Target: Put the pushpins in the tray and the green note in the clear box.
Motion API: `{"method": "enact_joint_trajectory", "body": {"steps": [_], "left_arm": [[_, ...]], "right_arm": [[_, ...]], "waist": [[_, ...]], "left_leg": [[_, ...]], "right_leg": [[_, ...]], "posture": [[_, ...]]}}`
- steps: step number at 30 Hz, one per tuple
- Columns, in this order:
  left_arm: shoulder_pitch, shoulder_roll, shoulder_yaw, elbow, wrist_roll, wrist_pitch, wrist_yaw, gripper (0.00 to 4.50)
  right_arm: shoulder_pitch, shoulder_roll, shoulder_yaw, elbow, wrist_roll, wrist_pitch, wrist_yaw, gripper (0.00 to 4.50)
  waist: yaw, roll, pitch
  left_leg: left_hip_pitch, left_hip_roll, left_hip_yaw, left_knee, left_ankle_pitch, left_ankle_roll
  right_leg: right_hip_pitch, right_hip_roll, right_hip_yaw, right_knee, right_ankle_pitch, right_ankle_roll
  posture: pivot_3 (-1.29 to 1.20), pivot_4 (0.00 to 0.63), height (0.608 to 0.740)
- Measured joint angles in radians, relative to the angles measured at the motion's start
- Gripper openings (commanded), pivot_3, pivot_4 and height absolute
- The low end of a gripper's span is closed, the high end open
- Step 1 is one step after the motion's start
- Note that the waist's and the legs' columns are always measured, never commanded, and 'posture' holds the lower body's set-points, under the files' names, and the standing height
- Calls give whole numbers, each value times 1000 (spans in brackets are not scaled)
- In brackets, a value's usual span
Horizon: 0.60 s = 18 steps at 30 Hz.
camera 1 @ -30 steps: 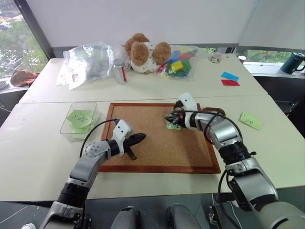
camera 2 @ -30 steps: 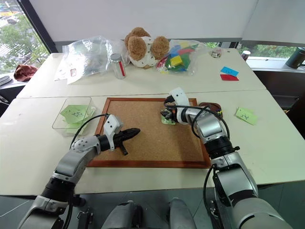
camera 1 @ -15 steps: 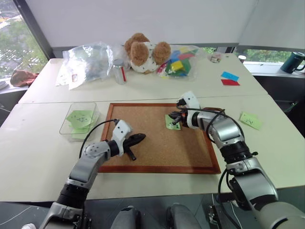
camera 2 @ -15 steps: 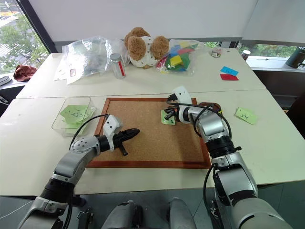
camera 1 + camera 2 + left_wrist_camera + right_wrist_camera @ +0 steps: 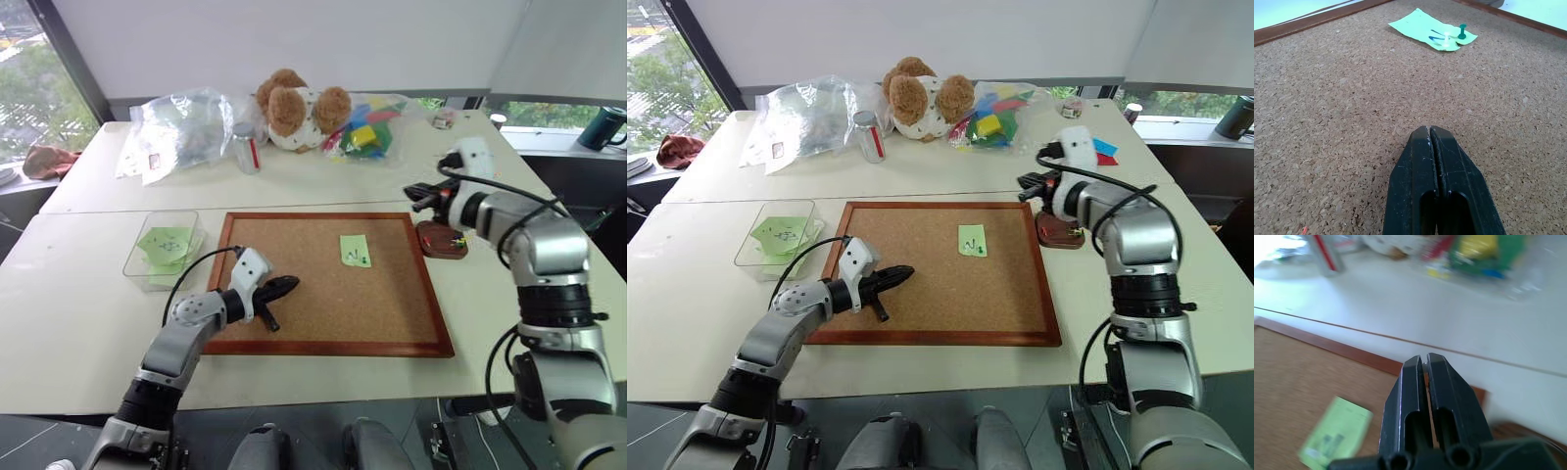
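On the corkboard (image 5: 323, 284), toward its far right part, lies the green note (image 5: 355, 251), flat, with two pushpins (image 5: 1454, 37) standing in it (one white, one green, side by side near one edge). The left gripper (image 5: 284, 286) rests low over the board's near left area, its two black fingers (image 5: 1422, 171) pressed together with nothing between them, pointing across the cork toward the note but well apart from it.

Just off the board's far right corner sits the tray (image 5: 443, 241), a small dark brown dish on the white table (image 5: 98, 323), with a few tiny coloured specks in it that look like pins. The right gripper (image 5: 418, 198) hangs in the air above the table just beyond the tray, its fingers (image 5: 1415, 401) clenched with only a hairline gap; whether a pin is pinched at the tips I cannot tell.

Left of the board, close to its far left corner, stands the clear box (image 5: 163, 248), holding light-green paper. Across the far side of the table are a large plastic bag (image 5: 181, 127), a small jar (image 5: 246, 149), a brown plush toy (image 5: 294, 106) and a bag of coloured blocks (image 5: 370, 127).
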Motion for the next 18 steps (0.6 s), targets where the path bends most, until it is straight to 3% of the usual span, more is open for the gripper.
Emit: {"method": "enact_joint_trajectory", "body": {"steps": [11, 14, 18], "left_arm": [[-7, -3, 0, 12, 0, -1, -6, 0], [-7, -3, 0, 13, 0, -1, -6, 0], [-6, -3, 0, 13, 0, -1, -6, 0]], "right_arm": [[39, -27, -1, 268, -30, -132, 5, 89], [39, -27, -1, 312, -31, -158, 10, 894], [39, -28, 2, 352, -35, -184, 17, 2828]], "waist": [[1, 1, -1], [1, 1, -1], [2, 1, -1]], "left_leg": [[0, 0, 1, 0, 0, 0], [0, 0, 1, 0, 0, 0], [0, 0, 1, 0, 0, 0]], "right_leg": [[0, 0, 0, 0, 0, 0], [1, 0, 0, 0, 0, 0], [1, 0, 0, 0, 0, 0]], "posture": [[0, 150, 740], [0, 150, 740], [0, 150, 740]]}}
